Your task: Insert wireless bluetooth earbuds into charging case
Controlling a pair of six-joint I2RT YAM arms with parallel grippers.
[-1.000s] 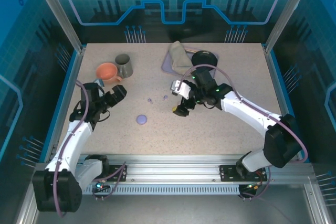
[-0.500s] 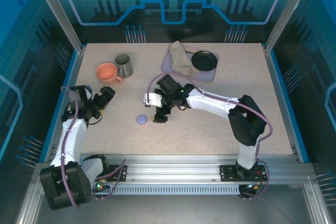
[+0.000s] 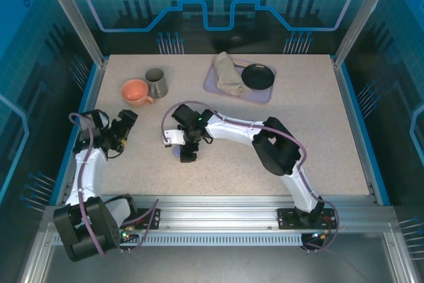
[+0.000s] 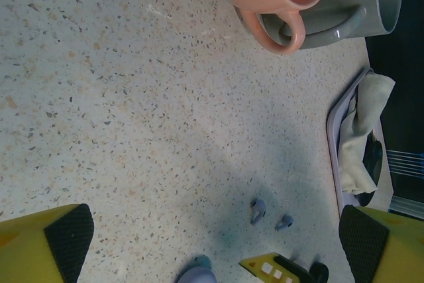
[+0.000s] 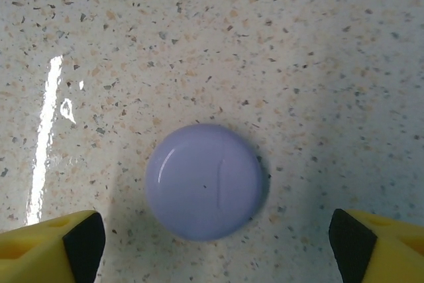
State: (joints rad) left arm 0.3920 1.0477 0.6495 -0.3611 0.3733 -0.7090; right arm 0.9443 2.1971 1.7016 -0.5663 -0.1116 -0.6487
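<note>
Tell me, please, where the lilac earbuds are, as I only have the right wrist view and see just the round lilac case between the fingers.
Observer: Two lilac earbuds lie loose on the table, close to the lilac case but apart from it and from each other.
Operator: Thank you. Is the left gripper holding anything?
Observer: No, the left gripper is open and empty, off at the table's left side.
Operator: Is anything else standing on that side?
Observer: An orange cup and a grey cup stand together at the back left.
</note>
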